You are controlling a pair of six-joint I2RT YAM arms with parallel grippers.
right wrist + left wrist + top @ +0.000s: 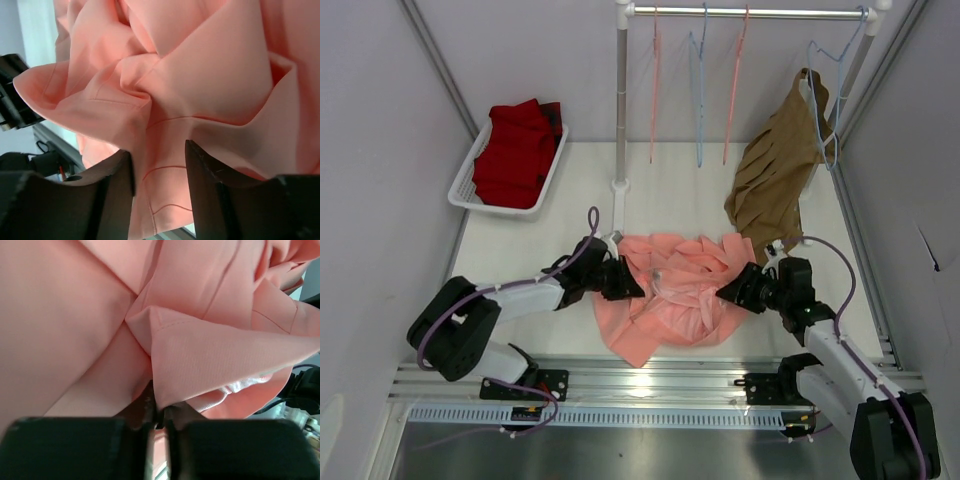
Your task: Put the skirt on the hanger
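The salmon-pink skirt (670,290) lies crumpled on the table between both arms, its lower edge drooping over the front rail. My left gripper (625,280) is at its left edge. In the left wrist view the gripper (159,412) is shut on a folded hem of the skirt (210,340). My right gripper (740,290) is at the skirt's right edge. In the right wrist view the gripper (159,160) is open, with skirt cloth (200,75) lying between the jaws. Two thin salmon-pink hangers (655,90) (732,95) hang on the rail at the back.
A brown garment (775,175) hangs on a light-blue hanger (830,100) at the right of the rail (750,13). Another light-blue hanger (698,90) hangs in the middle. The rack's post (620,110) stands behind the skirt. A white basket (468,180) with dark red cloth (517,150) sits back left.
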